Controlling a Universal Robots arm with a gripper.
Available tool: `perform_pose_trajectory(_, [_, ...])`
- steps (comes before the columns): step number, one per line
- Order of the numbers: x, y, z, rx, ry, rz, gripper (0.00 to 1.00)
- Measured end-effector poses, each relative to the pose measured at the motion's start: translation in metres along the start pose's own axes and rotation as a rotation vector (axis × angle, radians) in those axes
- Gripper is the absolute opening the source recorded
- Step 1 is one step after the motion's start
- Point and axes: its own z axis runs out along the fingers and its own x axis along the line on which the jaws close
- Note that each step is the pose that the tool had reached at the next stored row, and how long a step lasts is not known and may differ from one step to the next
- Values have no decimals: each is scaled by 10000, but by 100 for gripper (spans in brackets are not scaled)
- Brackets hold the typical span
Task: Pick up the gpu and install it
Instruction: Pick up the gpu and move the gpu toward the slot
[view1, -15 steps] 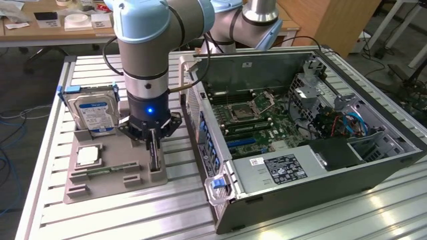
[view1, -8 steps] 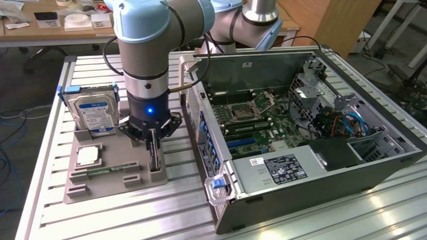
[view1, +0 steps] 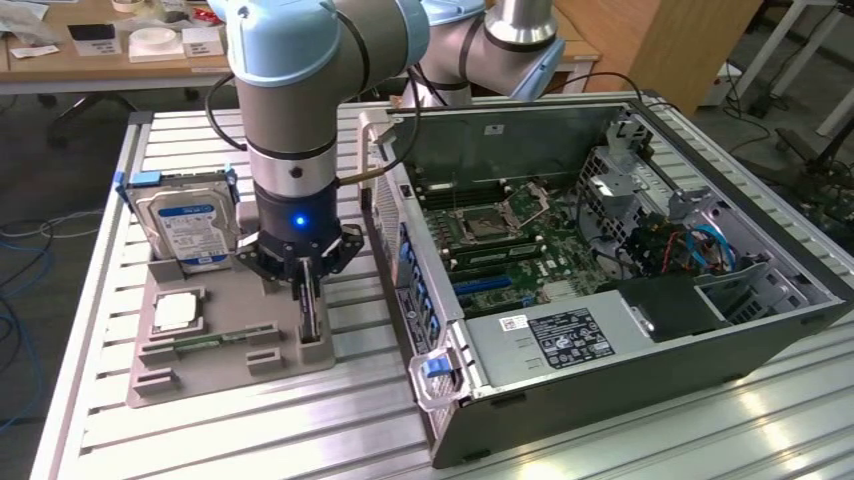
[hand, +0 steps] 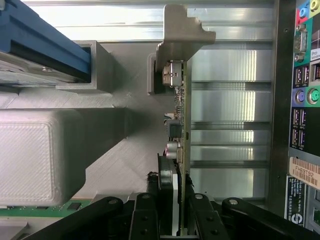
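The gripper (view1: 308, 290) is clamping the gpu (view1: 311, 325), which is standing on edge in a slot of the grey holder (view1: 200, 365) on the worktop (view1: 80, 420), beside the open computer case (view1: 747, 330). Gripping squarely and pulling straight upward should be avoiding binding.

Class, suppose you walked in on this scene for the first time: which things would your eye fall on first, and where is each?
The big blue-and-grey robot arm dominates, reaching down over the grey holder tray at the exterior view's left. Its gripper has its jaws closed on the gpu, which stands on edge there. On the exterior view's right lies the open computer case, its motherboard exposed.
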Motion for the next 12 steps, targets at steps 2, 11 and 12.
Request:
perform_pose_trajectory(2, [2,0,-29,1,3,1,28])
perform_pose_trajectory(11, [9,-1,-239,1,4,1,28])
perform_pose_trajectory(12, [11,-1,-277,1,5,1,28])
